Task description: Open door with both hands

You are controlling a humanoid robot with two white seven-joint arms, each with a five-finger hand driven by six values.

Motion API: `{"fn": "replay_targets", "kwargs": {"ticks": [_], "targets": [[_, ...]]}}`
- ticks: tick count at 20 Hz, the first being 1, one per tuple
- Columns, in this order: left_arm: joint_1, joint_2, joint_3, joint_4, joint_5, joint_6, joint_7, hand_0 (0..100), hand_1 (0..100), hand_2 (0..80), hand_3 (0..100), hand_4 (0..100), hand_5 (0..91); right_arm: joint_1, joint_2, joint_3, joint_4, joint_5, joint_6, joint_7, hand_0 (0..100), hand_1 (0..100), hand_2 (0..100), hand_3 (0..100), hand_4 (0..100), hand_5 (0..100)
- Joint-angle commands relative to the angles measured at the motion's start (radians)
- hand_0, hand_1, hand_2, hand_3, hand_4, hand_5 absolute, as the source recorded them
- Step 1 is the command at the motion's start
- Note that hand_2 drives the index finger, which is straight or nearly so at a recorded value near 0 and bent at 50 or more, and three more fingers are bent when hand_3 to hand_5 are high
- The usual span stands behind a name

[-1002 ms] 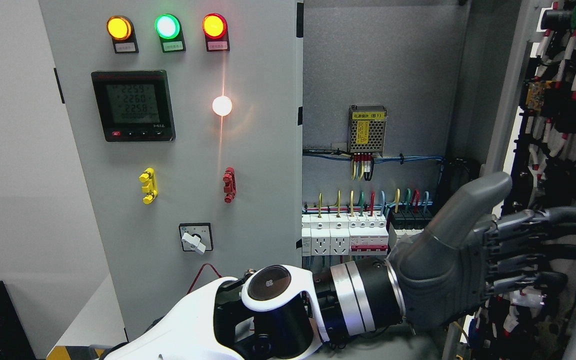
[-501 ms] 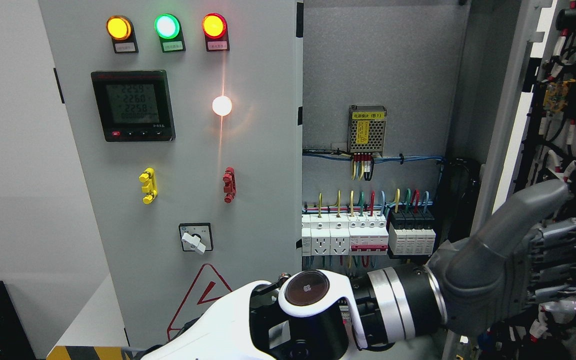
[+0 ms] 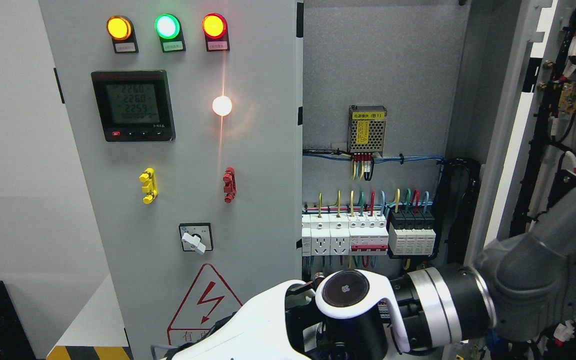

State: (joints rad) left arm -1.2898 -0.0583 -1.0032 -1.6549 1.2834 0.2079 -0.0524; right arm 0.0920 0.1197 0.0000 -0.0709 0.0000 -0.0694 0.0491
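the right-hand door is seen swung wide at the right edge, its wired inner face turned toward the camera. the left-hand door is shut and carries the controls. one arm is seen, entering from the lower left and reaching across to the right, so it is taken as the left arm. the left hand is pressed against the inner side of the open door, low down. only its thumb and palm are shown; the rest is cut off by the frame, so whether the fingers are spread or curled cannot be told. the right hand is not seen.

the step in hand is judged to be the pushing of the right-hand door outward. it looks largely done. for the next move, the push would need to be carried on along the door's arc, with the loose wiring on its back avoided.

counted on the shut door: three lamps at the top, one meter, one white light, two handles, one yellow and one red, and one rotary switch. inside the cabinet, one power supply and one row of breakers are seen.
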Motion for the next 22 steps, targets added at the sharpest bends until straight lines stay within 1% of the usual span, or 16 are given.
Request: {"fn": "replay_targets", "kwargs": {"ticks": [1, 4, 11, 16, 22], "targets": [[-0.009, -0.09, -0.008, 0.078, -0.009, -0.001, 0.0, 0, 0, 0.0, 0, 0, 0.0, 0.0, 0.0, 0.003, 0.0, 0.009, 0.0, 0.0, 19, 0, 0, 0, 0, 0], [-0.011, -0.106, -0.008, 0.109, -0.027, -0.001, 0.0, 0, 0, 0.0, 0, 0, 0.0, 0.0, 0.0, 0.003, 0.0, 0.009, 0.0, 0.0, 19, 0, 0, 0, 0, 0], [-0.025, -0.107, -0.014, 0.155, -0.024, -0.002, 0.0, 0, 0, 0.0, 0, 0, 0.0, 0.0, 0.0, 0.003, 0.0, 0.009, 0.0, 0.0, 19, 0, 0, 0, 0, 0], [-0.043, -0.112, -0.057, 0.161, -0.022, -0.034, 0.0, 0, 0, 0.0, 0, 0, 0.0, 0.0, 0.0, 0.003, 0.0, 0.009, 0.0, 0.0, 19, 0, 0, 0, 0, 0], [-0.059, -0.112, -0.057, 0.173, -0.021, -0.041, 0.0, 0, 0, 0.0, 0, 0, 0.0, 0.0, 0.0, 0.003, 0.0, 0.009, 0.0, 0.0, 19, 0, 0, 0, 0, 0]]}}
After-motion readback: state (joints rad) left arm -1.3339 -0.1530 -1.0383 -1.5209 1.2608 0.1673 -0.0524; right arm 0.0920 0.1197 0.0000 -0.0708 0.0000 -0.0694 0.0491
